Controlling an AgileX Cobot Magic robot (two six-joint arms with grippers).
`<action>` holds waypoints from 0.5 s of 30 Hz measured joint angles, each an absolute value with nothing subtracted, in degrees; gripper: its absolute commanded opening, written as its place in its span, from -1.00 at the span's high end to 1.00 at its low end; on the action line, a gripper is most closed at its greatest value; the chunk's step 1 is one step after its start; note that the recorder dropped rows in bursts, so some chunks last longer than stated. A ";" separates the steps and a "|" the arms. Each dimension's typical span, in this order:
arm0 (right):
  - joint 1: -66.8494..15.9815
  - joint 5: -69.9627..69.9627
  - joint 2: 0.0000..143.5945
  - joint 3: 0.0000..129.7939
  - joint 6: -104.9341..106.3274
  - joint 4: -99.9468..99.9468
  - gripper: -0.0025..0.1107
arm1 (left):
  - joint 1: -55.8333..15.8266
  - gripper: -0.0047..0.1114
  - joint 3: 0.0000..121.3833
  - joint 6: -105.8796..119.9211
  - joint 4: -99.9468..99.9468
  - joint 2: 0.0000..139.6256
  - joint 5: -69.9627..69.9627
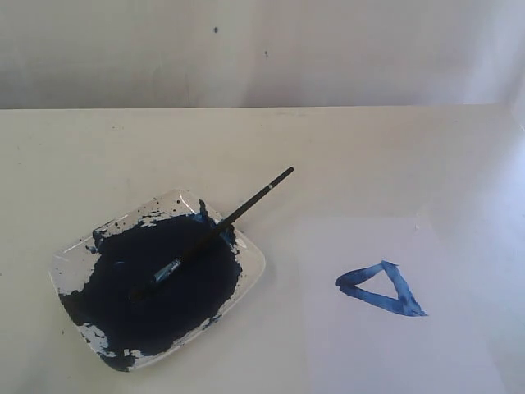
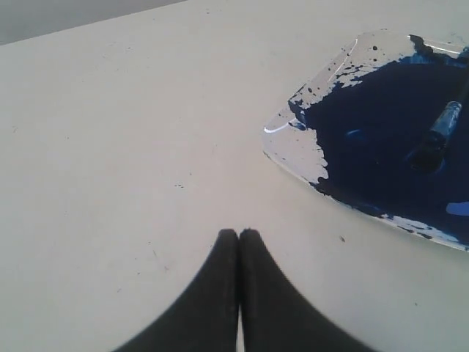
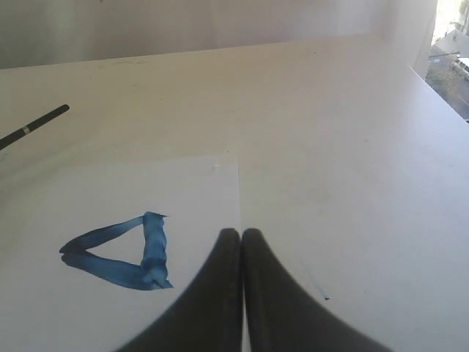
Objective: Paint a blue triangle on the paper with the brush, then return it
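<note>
One dish (image 1: 253, 264) — paint (image 1: 156, 295), brush (image 1: 246, 205) inside.

The counter (image 1: 369, 156) and paper (image 1: 361, 353) look matt and smooth. The dish (image 1: 250, 258) is glossy, its paint pool (image 1: 156, 287) wet and shiny. The blue triangle (image 1: 379, 301) shows rough, streaky strokes; the ferrule of the brush (image 1: 246, 205) looks silvery.

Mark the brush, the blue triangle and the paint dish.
brush (image 1: 234, 215), exterior view, middle of the black handle.
blue triangle (image 1: 402, 289), exterior view, on its right-hand stroke.
paint dish (image 1: 253, 264), exterior view, bare right rim.
</note>
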State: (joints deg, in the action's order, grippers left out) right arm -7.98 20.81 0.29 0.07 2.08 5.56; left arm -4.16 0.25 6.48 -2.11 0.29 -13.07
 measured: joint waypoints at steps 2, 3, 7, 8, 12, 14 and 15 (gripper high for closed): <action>-7.98 20.81 0.29 0.07 2.08 5.56 0.96 | -4.16 0.92 0.25 5.86 -2.11 0.29 -13.07; -7.98 20.81 0.29 0.07 2.08 5.56 0.96 | -4.16 0.92 0.25 5.43 -2.11 0.29 -13.07; -7.98 20.81 0.29 0.07 2.08 5.56 0.96 | -3.35 0.92 0.25 4.50 -2.11 0.29 -13.07; -7.98 20.81 0.29 0.07 2.08 5.56 0.96 | -2.71 0.92 0.25 4.36 -2.22 0.29 -13.07; -7.98 20.81 0.29 0.07 2.08 5.56 0.96 | 0.74 0.92 0.25 4.00 -2.22 0.29 -13.07; -7.98 20.81 0.29 0.07 2.08 5.56 0.96 | 1.86 0.92 0.25 4.00 -2.22 0.29 -13.07; -7.98 20.81 0.29 0.07 2.08 5.56 0.96 | 1.90 0.92 0.25 4.00 -2.22 0.29 -13.07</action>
